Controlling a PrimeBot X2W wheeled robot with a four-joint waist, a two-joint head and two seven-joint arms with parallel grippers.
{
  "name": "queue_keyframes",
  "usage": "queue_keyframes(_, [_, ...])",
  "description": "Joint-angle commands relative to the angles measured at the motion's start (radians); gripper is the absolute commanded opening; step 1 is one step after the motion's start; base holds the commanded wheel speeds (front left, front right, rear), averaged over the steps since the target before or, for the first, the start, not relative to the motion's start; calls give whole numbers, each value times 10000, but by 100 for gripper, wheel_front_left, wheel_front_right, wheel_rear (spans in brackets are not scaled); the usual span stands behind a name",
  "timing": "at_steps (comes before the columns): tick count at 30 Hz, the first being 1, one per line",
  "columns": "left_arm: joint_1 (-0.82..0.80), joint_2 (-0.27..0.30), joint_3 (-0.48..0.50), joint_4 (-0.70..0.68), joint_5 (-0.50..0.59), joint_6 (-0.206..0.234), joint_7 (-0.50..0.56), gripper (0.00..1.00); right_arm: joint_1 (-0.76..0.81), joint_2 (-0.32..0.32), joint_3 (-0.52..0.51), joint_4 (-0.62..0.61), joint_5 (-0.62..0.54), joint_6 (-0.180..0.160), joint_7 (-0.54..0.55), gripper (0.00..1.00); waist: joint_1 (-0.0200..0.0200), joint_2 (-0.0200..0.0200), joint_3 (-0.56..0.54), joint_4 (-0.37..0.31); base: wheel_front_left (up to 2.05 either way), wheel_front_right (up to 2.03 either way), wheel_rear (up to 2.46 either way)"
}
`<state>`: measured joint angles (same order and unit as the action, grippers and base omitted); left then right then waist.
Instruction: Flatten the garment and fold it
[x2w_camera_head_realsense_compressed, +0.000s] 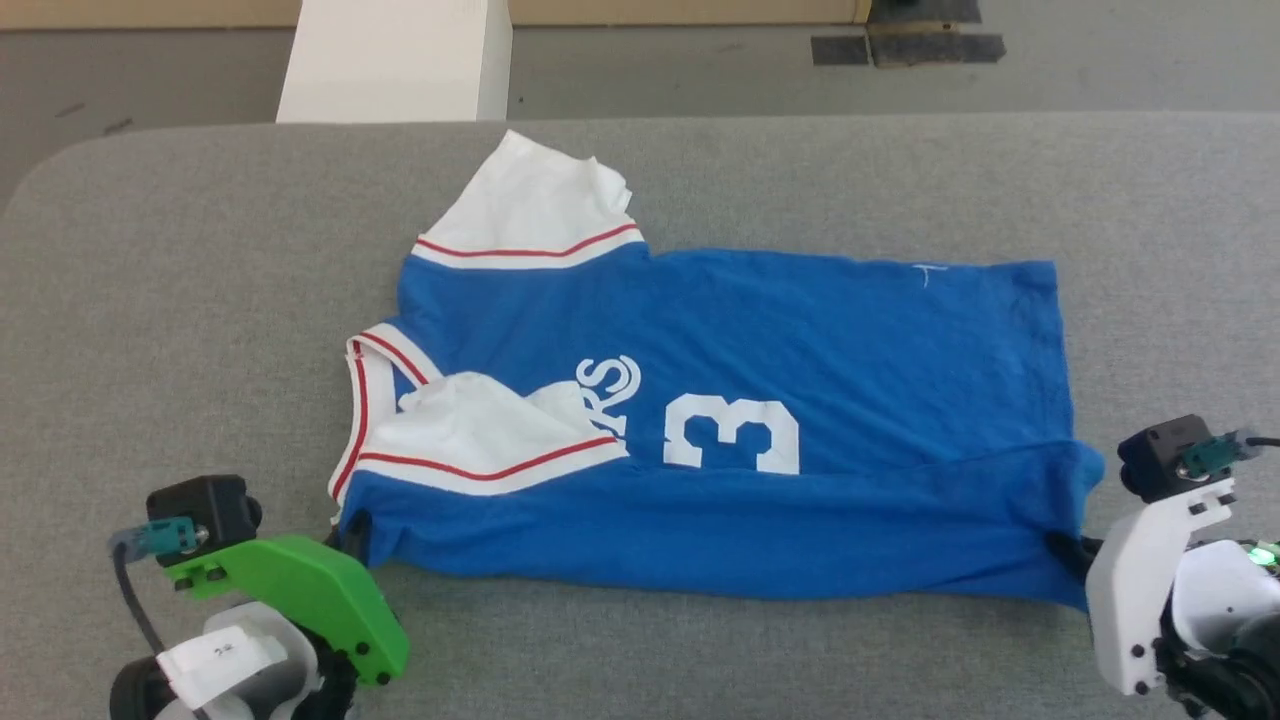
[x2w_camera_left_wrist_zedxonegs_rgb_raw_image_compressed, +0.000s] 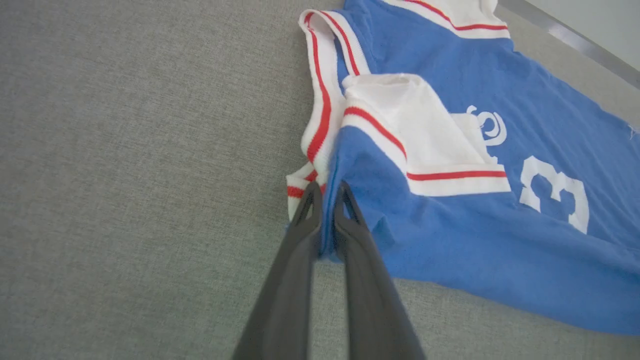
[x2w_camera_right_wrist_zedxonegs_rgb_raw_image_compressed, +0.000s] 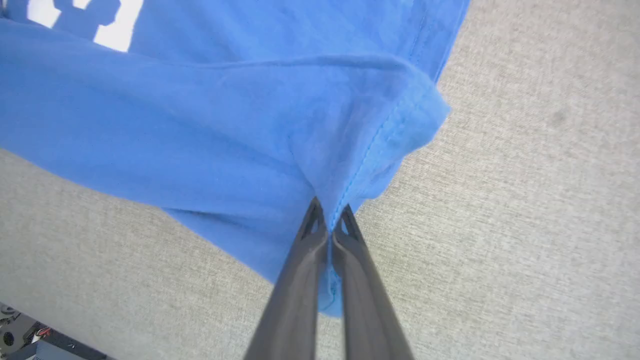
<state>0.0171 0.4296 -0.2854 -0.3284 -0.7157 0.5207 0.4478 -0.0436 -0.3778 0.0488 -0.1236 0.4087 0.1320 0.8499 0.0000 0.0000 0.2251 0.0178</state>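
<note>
Blue soft T-shirt (x2w_camera_head_realsense_compressed: 800, 330), white-sleeved with red-striped trim, is laid long-axis across the grey felt table (x2w_camera_head_realsense_compressed: 200, 300), its near edge clamped at the shoulder end by the closed left gripper (x2w_camera_left_wrist_zedxonegs_rgb_raw_image_compressed: 327, 187) and at the hem corner by the closed right gripper (x2w_camera_right_wrist_zedxonegs_rgb_raw_image_compressed: 330, 207).

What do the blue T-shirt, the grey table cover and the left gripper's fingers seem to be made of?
T-shirt: soft matte knit, probably cotton; it creases and drapes.
Table cover: grey woven cloth, matte; fine weave shows.
Left gripper's fingers: dark matte plastic or rubber, I cannot tell which; smooth, without shine.
</note>
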Motion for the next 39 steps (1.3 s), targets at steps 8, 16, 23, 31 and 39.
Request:
queue_keyframes(8, [1555, 482, 160, -543, -225, 705, 719, 0, 745, -789, 31, -217, 537, -13, 873, 0, 0, 0, -611, -97, 0, 0, 0])
queue_keyframes(16, [2093, 231, 135, -123, -731, 682, 910, 21, 1277, -568, -86, 502, 565, -13, 1068, 66, 0, 0, -628, 56, 0, 0, 0])
queue_keyframes(23, [1591, 457, 366, -259, -682, 376, 736, 100, 919, -21, -1030, 7, 1087, -13, 512, 100, 0, 0, -822, -32, 0, 0, 0])
queue_keyframes(31, [-784, 579, 297, -244, 609, -472, -876, 100, -353, 485, -2681, -657, 875, -13, -592, 100, 0, 0, -684, -149, 0, 0, 0])
queue_keyframes(39, [-4635, -762, -773, 2795, 1399, -2137, -2909, 100, -2370, 17, -2474, 36, 507, -13, -908, 100, 0, 0, 753, -230, 0, 0, 0])
